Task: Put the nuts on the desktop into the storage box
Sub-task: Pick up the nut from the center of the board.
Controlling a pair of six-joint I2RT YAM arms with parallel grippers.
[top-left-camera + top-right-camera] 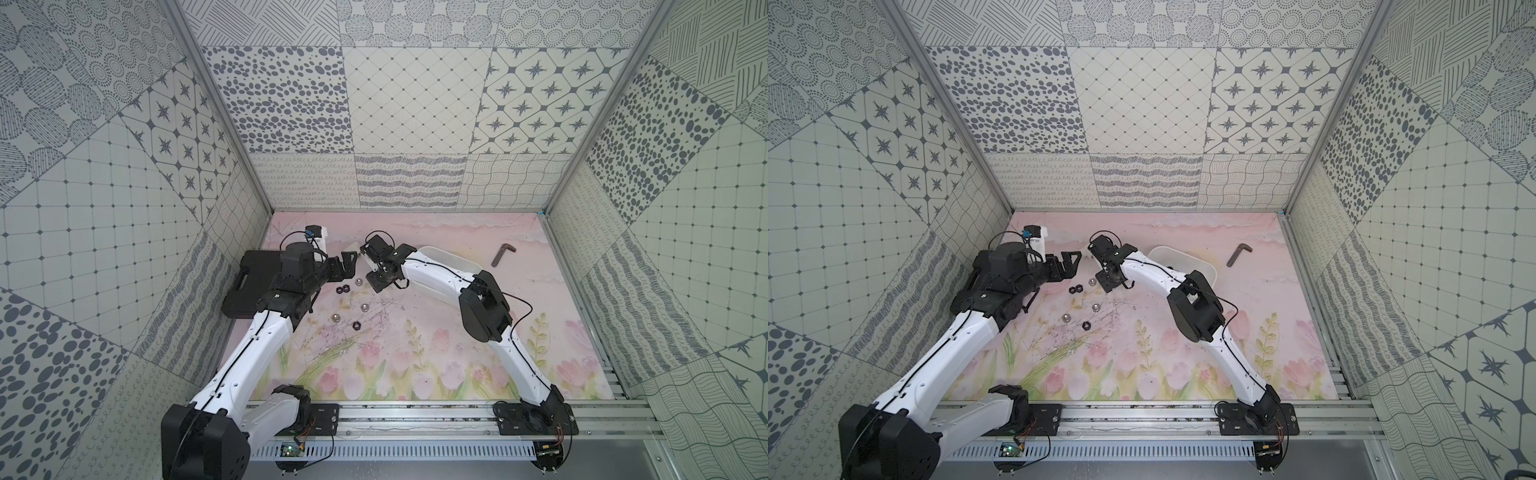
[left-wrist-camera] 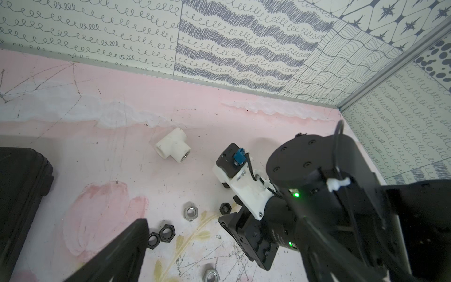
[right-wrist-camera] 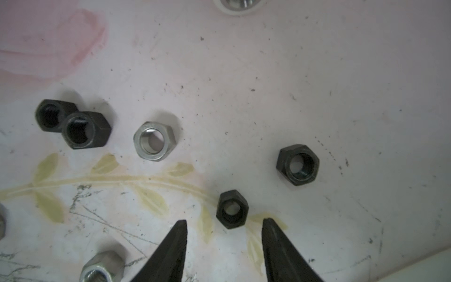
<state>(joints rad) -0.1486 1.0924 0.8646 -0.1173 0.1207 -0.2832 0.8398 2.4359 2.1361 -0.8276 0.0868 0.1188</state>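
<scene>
nuts (image 3: 153, 141) on desktop (image 3: 268, 73), four black, three silver in right wrist view, right tool (image 3: 224, 221) parted, empty, left tool (image 1: 1074, 264) parted

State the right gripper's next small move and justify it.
Probably ease the right gripper forward and down so its open fingers straddle the small black nut: it lies flat on the desktop just beyond them, untouched.

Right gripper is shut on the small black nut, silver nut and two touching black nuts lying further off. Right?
No: the right gripper is open, its tips either side of the small black nut, which lies loose on the desktop; the right wrist view shows it. The silver nut and two touching black nuts do lie further off.
</scene>
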